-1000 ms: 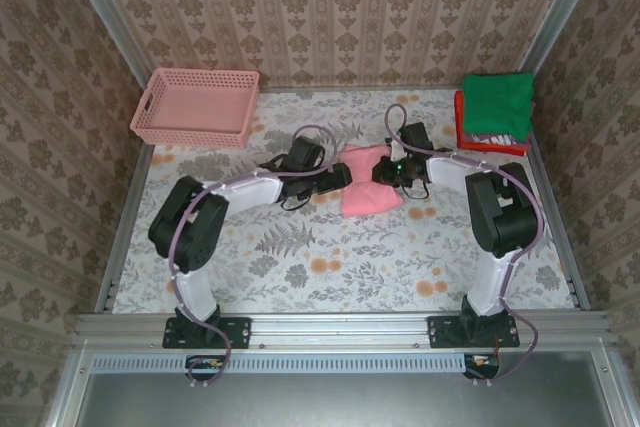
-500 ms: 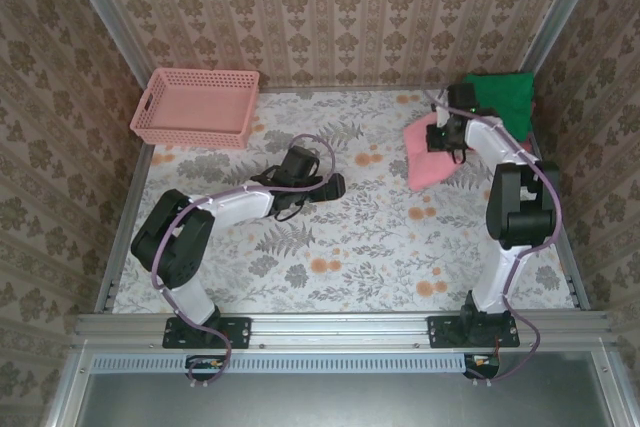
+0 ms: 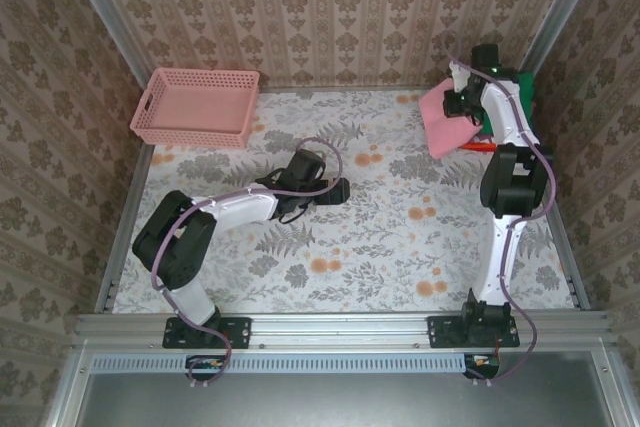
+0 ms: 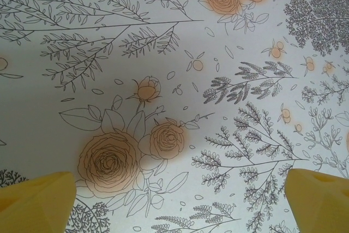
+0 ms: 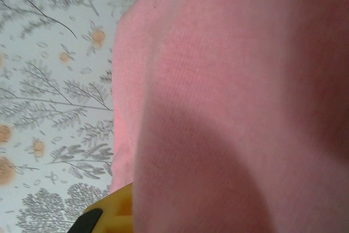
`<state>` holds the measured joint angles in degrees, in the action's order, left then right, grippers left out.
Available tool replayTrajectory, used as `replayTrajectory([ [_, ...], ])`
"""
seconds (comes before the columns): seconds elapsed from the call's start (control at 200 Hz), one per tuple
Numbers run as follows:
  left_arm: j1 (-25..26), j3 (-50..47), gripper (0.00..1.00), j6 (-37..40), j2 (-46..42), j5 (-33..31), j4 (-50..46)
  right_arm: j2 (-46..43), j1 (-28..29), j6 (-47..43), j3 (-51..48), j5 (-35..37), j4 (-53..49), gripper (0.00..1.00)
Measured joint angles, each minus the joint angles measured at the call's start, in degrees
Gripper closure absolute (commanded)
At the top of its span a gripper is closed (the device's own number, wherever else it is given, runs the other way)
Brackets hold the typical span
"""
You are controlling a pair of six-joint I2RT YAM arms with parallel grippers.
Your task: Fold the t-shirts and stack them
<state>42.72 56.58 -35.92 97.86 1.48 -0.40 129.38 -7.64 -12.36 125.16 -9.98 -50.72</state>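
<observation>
The salmon-pink t-shirt hangs pinched between right fingers.

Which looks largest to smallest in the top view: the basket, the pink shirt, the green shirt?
1. basket, plainly the largest.
2. pink shirt, held in the air, so somewhat nearer the camera.
3. green shirt: just a sliver shows past the right arm, so its real size is unsure.
</observation>
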Motion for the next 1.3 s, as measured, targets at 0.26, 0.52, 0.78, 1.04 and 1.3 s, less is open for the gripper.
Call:
replayTrajectory([
  [0.26, 0.0, 0.1, 0.0, 0.0, 0.0, -0.6, -0.5, 2.8, -1.5, -0.8, 14.3, -1.5, -4.8, 1.0],
  [0.52, 0.0, 0.1, 0.0, 0.0, 0.0, -0.7, -0.7, 7.9, -7.0, -0.8, 28.3, -2.3, -7.5, 1.0],
  [0.78, 0.0, 0.4, 0.0, 0.0, 0.0, -0.7, -0.9, 8.2, -10.3, -1.0, 28.8, -3.9, -7.9, 1.0],
  [1.04, 0.0, 1.7, 0.0, 0.0, 0.1, -0.6, -1.0, 8.3, -9.7, -1.0, 28.8, -6.2, -7.8, 1.0],
  [1.3, 0.0, 1.7, 0.0, 0.0, 0.4, -0.7, -1.1, 7.5, -9.6, -1.0, 24.0, -6.6, -5.3, 1.0],
])
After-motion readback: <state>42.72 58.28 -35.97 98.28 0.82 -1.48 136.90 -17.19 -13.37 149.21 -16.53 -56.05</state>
